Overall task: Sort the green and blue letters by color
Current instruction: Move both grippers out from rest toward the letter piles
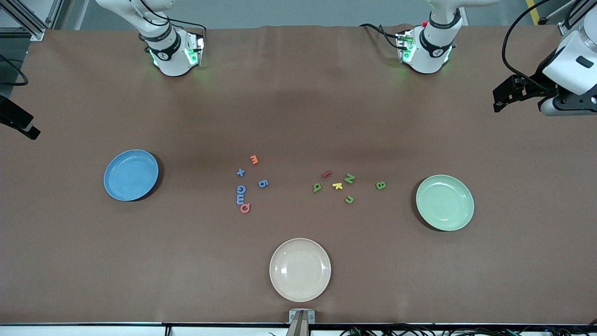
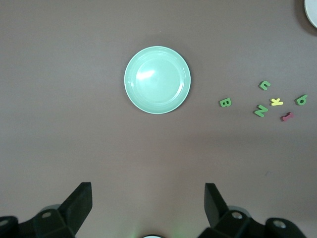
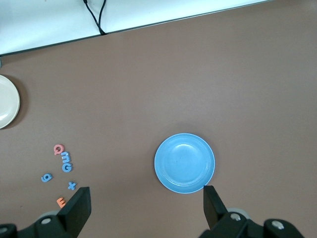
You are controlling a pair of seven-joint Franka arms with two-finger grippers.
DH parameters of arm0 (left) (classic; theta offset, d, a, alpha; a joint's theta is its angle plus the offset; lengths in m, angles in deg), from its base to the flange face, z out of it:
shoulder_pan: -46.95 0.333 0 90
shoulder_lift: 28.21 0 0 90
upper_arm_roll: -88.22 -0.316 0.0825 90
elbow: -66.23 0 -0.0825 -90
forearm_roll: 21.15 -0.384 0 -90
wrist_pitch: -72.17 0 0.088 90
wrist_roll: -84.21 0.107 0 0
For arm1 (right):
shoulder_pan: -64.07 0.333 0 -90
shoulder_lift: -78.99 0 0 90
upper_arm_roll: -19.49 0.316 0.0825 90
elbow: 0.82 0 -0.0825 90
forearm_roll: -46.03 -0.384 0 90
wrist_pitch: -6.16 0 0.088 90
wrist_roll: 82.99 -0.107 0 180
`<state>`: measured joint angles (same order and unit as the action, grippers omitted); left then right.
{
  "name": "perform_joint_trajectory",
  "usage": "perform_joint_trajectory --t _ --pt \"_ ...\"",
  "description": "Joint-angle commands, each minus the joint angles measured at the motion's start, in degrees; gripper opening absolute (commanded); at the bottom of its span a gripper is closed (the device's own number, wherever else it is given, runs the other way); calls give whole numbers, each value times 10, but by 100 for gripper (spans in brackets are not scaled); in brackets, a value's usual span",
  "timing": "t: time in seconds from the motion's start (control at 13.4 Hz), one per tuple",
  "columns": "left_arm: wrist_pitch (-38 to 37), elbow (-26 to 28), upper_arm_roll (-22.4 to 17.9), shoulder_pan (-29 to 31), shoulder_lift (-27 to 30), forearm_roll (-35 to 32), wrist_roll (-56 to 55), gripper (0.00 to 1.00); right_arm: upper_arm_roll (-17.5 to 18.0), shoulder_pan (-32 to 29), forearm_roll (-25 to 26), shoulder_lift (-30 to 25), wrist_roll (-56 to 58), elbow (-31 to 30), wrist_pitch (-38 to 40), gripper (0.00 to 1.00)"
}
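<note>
Between plates, blue and green letters [image 1: 240,188] flat, orientations mixed

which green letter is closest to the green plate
The green B: it lies alone, apart from the other three green letters, on the side of the cluster toward the green plate.

A cream plate [image 1: 300,269] sits at six o'clock, nearest the front camera. An orange letter [image 1: 254,159], a pink letter [image 1: 245,208], a red letter [image 1: 327,174] and a yellow letter [image 1: 337,185] lie mid-table.
</note>
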<state>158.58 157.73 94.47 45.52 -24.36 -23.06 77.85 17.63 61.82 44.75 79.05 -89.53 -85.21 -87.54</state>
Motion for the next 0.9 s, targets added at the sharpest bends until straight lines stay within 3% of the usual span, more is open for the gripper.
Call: perform_joint_trajectory --t 0.0,0.22,0.45,0.82 --pt "-7 -12 3 7 -6 8 3 100 5 -6 4 3 -3 11 4 100" --pt "-7 -15 2 6 -8 2 3 100 5 -6 3 4 -3 11 4 100" --pt "0 -17 2 5 -46 -3 9 100 6 1 1 6 -9 7 9 100" --pt "93 15 11 -13 -124 3 -48 100 9 24 -1 31 -3 5 11 100"
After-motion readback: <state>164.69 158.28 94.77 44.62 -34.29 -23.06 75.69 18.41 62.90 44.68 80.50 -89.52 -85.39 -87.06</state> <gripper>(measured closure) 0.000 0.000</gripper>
